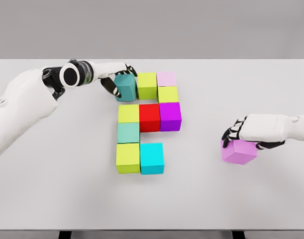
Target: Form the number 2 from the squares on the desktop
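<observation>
My left hand (117, 79) was clamped on the teal cube (125, 87) at the 11 o'clock corner of the block figure on the bench (52, 189), touching the lime cube (147, 85) beside it. My right hand (241, 134) gripped a violet cube (238, 152) resting well apart at 3 o'clock.

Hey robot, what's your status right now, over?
Left hand shut on teal cube, top-left of figure. Right hand shut on pink-purple cube, apart at right. Bottom-right slot vacant, path unobstructed.
</observation>
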